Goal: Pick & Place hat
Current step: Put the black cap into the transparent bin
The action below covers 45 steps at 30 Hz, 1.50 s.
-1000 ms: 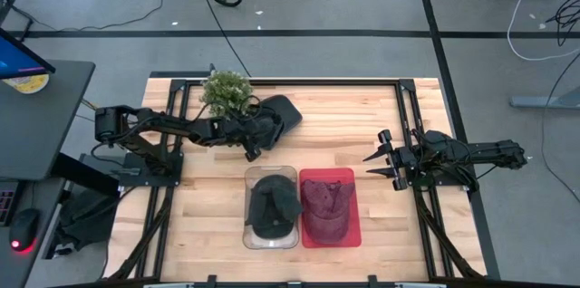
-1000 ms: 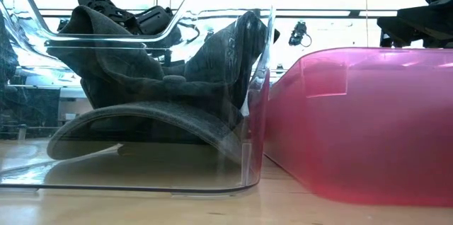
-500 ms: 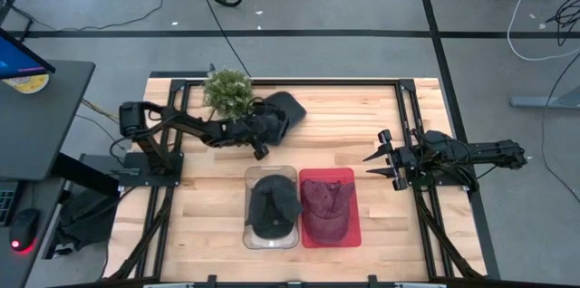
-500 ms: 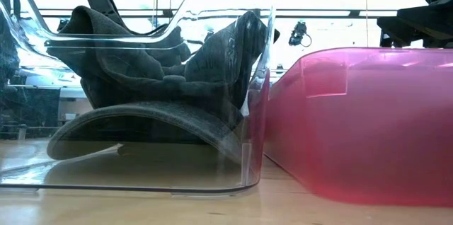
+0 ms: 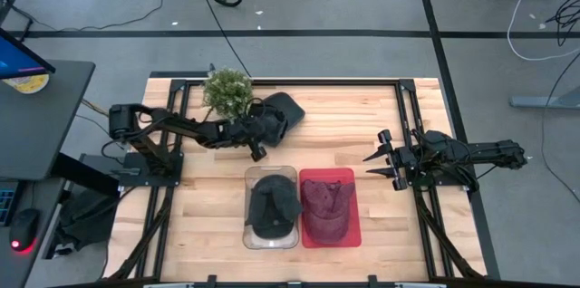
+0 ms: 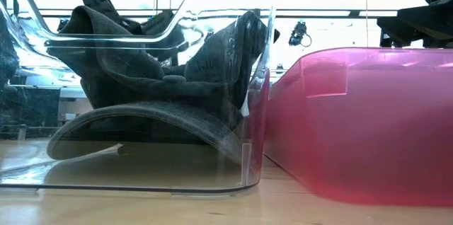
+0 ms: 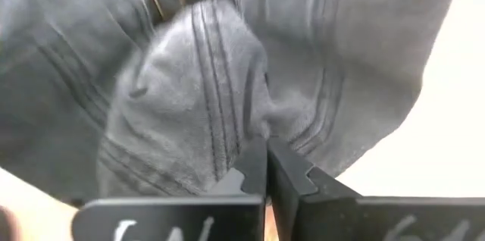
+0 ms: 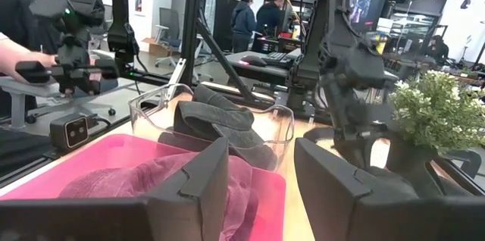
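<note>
A dark grey hat lies on the wooden table at the far left, next to a small potted plant. My left gripper reaches over it from the table's left side, slanting down, and is shut on its cloth. My right gripper waits open at the table's right side, level and holding nothing. Another dark hat lies in a clear bin, and a maroon hat lies in a red bin. My left gripper pinches a ridge of the hat's crown cloth between its two fingertips, close to the stitched seams. The fingers come slanting down from the table's left side. The hat lies on the table, its cloth slack around the fingers.
The clear bin and the red bin stand side by side at the table's near middle. The plant stands just left of the held hat. Bare wood lies between the hat and the bins. People and equipment show in the room beyond.
My left gripper has gone a little toward the table's right edge and down onto the dark hat by the plant, and has shut on its cloth. The hat lies where it was.
</note>
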Each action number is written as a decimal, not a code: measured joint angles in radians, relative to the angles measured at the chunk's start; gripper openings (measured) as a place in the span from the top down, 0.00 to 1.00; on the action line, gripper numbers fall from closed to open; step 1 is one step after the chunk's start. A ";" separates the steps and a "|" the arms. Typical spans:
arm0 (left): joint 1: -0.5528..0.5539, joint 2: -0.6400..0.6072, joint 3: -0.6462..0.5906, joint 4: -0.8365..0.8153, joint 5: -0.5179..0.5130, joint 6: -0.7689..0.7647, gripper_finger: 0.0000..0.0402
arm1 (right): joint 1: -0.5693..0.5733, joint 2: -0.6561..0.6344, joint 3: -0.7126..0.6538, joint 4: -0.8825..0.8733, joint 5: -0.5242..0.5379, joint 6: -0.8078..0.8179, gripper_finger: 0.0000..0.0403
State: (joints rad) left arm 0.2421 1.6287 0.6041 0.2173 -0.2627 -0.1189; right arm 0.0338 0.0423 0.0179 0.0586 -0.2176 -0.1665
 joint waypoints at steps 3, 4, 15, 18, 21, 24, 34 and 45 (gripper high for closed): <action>-0.032 -0.047 0.002 0.001 -0.082 0.031 0.99 | 0.000 0.000 0.000 0.000 0.000 0.000 0.61; -0.045 -0.063 0.002 0.000 -0.107 0.045 0.99 | 0.000 0.000 0.000 0.000 0.000 0.000 0.61; -0.201 -0.279 0.003 0.011 -0.293 0.113 0.99 | 0.000 0.000 0.000 0.000 0.000 0.000 0.61; -0.251 -0.336 0.003 0.014 -0.344 0.138 1.00 | 0.000 0.000 0.000 0.000 0.000 0.000 0.61; -0.300 -0.389 0.004 0.019 -0.390 0.159 1.00 | 0.000 0.000 0.000 0.000 0.000 0.000 0.61; -0.343 -0.442 0.005 0.017 -0.403 0.177 1.00 | 0.000 0.000 0.000 0.000 0.000 0.000 0.61; -0.535 -0.499 0.108 -0.002 -0.497 0.258 1.00 | 0.000 0.000 0.000 0.000 0.000 0.000 0.61; -0.791 -0.497 0.240 -0.033 -0.694 0.340 1.00 | 0.000 0.000 0.000 0.000 0.000 0.000 0.61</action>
State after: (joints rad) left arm -0.5491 1.1316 0.8436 0.1843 -0.9567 0.2211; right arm 0.0338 0.0422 0.0177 0.0583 -0.2176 -0.1665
